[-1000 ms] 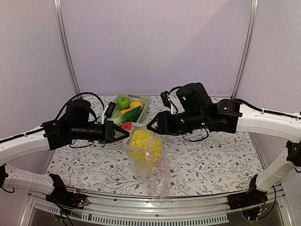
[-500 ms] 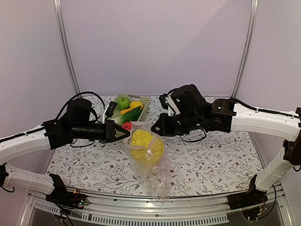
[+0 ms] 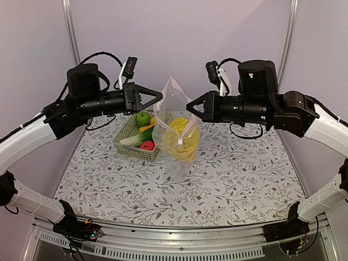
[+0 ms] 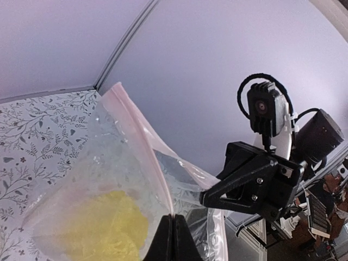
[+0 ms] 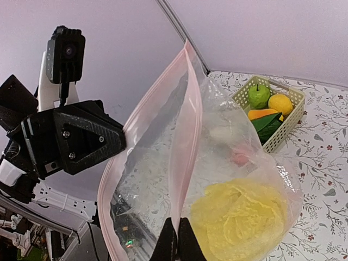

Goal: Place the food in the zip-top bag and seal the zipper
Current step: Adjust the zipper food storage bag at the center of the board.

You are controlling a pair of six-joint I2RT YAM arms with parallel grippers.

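We see both arms raised above the floral table [image 3: 239,179] with the clear zip-top bag [image 3: 175,111] hanging in the air between them. The left gripper [image 3: 159,96] is closed, its tips pinching one lip of the bag's mouth. The right gripper [image 3: 189,105] is likewise closed, nipping the opposite lip. In the right wrist view, the pink zipper [image 5: 187,125] runs up from those closed tips, and a second pink edge bows away toward the left arm, so the mouth stands unsealed. The yellow-white cabbage [image 3: 182,138] sits low inside the bag, bulging the plastic (we cannot tell whether the bag's trailing lower end touches the tabletop).

The rest of the food lies outside the bag in the pale green lattice basket [image 3: 136,153], on the table just beside and behind it. There we see the green apple [image 3: 143,118], a small yellow fruit [image 5: 280,103], a dark green vegetable [image 5: 266,124] and, at the near end, a red fruit [image 3: 147,145].
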